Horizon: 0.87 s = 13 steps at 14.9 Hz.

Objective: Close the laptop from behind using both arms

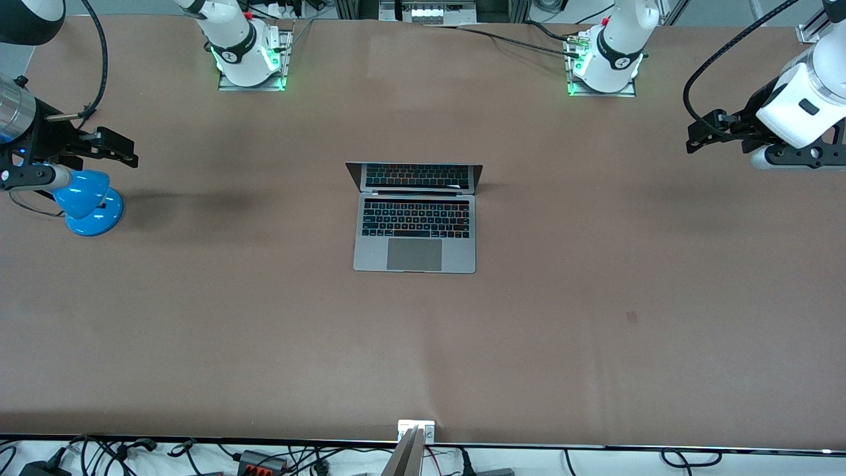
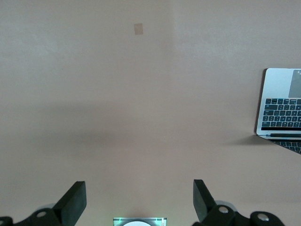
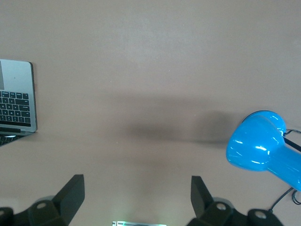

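Note:
The space-grey laptop [image 1: 415, 228] lies open in the middle of the table, its screen upright on the side toward the robots' bases, keyboard and trackpad facing the front camera. Part of it shows in the left wrist view [image 2: 282, 110] and in the right wrist view [image 3: 16, 101]. My left gripper [image 1: 700, 135] is open and empty, up in the air over the table at the left arm's end. My right gripper [image 1: 122, 152] is open and empty, in the air over the table at the right arm's end, just above a blue lamp. Both grippers are well apart from the laptop.
A blue desk lamp [image 1: 89, 201] stands at the right arm's end of the table; it also shows in the right wrist view [image 3: 263, 146]. A small tape patch [image 1: 632, 317] lies on the brown tabletop [image 1: 264, 330]. Cables run along the near table edge.

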Tool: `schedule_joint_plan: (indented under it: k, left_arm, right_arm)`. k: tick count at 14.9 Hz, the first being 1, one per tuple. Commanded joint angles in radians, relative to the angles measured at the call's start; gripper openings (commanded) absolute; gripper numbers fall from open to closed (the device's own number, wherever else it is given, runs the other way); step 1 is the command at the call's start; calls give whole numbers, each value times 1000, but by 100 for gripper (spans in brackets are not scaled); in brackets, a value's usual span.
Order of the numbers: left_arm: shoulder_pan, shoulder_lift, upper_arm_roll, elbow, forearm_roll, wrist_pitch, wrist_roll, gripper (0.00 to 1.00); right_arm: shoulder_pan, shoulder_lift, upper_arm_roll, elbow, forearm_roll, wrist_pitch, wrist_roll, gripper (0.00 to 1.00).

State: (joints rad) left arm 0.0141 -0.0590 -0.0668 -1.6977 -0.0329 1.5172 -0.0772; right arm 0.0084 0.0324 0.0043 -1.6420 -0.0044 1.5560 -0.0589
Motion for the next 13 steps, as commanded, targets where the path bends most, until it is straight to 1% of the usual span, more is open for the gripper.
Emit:
schedule_joint_plan:
  k: [1,2,3,4,5,6,7,8,9,10,12,13]
  left_arm:
    - [-9,37,-7,33,-9,-44,1,100]
    - [-11,89,-10,38,-5,-55,5,100]
    - [-5,119,-11,59,-7,-78,16,100]
    - [-2,125,-11,78,-11,-121,14,100]
    - [-6,126,-11,79,-12,-132,5,90]
    - [-6,126,-11,78,-10,-140,1,67]
    - [-8,126,-13,76,-10,-158,8,39]
    - [-16,126,-16,78,-12,-201,20,17]
    - [-23,128,-30,79,-15,-230,19,6]
    - [-32,127,-47,79,-27,-247,19,2]
    - [-39,139,-70,78,-121,-299,17,1]
    - [-39,149,-70,76,-161,-307,4,1]
  right_arm:
    - [1,15,2,14,12,-5,-1,100]
    - [2,17,3,18,8,-7,-2,100]
    - [8,17,3,18,4,-8,-2,100]
    - [10,17,3,18,0,-14,-2,100]
    - [7,18,3,18,-2,-19,-4,100]
    - [7,24,3,18,-2,-17,-4,100]
    - [7,26,3,18,0,-17,-2,100]
    - [10,26,3,18,-2,-17,-4,100]
    - [10,24,3,19,-2,-17,-2,100]
    - [8,29,5,18,-2,-19,-4,100]
    - [10,37,5,16,-2,-19,-9,100]
    - [13,41,5,18,-2,-19,-12,100]
